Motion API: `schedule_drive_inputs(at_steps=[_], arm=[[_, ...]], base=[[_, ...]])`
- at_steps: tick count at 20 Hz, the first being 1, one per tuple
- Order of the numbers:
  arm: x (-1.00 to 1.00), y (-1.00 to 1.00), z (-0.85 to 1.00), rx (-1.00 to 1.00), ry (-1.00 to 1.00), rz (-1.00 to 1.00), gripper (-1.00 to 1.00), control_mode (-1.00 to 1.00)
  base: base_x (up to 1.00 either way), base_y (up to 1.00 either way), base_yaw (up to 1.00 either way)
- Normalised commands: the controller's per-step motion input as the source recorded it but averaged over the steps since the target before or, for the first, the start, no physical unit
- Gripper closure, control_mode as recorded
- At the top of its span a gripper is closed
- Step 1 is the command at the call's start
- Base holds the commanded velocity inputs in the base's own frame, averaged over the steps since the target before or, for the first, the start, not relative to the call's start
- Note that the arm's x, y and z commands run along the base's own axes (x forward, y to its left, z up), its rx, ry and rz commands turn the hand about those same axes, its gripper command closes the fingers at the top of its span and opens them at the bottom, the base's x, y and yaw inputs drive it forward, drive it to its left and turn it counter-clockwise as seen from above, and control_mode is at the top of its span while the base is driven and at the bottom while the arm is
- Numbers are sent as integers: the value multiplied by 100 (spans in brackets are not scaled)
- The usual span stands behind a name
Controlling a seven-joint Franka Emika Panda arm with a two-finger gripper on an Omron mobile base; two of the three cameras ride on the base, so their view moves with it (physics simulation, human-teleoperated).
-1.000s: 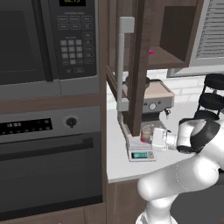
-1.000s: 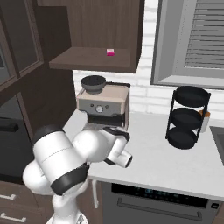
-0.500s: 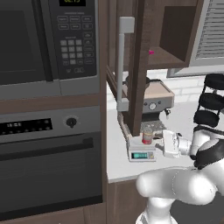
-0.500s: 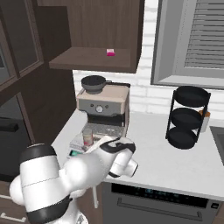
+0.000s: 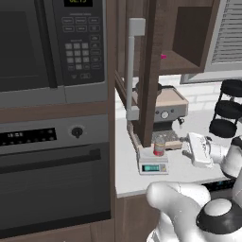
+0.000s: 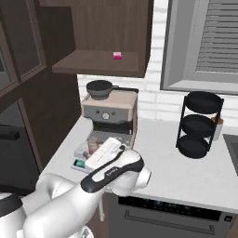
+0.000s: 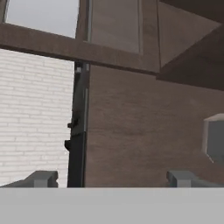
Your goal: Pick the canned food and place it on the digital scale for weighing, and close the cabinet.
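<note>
The small red-banded can of food (image 5: 159,149) stands on the flat white-grey digital scale (image 5: 153,164), near the counter's (image 5: 189,172) front left corner, before the steel coffee machine (image 5: 163,109). The gripper (image 7: 112,178) is spread wide, holding nothing, and faces the dark brown wall cabinet's glass-panelled door (image 5: 147,71), which stands open right above the can. Closing it looks like the remaining step. The risk is likely the arm's sweep: its wrist is just beside the scale, and a low swing toward the silver bar handle (image 5: 132,71) could knock the can off.
</note>
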Motion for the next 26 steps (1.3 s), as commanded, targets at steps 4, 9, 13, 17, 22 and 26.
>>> schedule_drive_inputs(at_steps=[4, 9, 13, 17, 22, 26], arm=[[-89, -1, 73, -6, 0, -11, -100, -100], [-50, 0, 73, -16, 0, -18, -100, -100], [-17, 7, 64, -25, 0, -25, -100, -100], [-11, 0, 57, -29, 1, -26, -100, -100], [-10, -13, 52, -38, 1, -18, -100, -100], [-22, -16, 43, -47, 0, -9, -100, -100]], base=[[0, 0, 0], [0, 0, 0], [0, 0, 0], [0, 0, 0], [0, 0, 0], [0, 0, 0]])
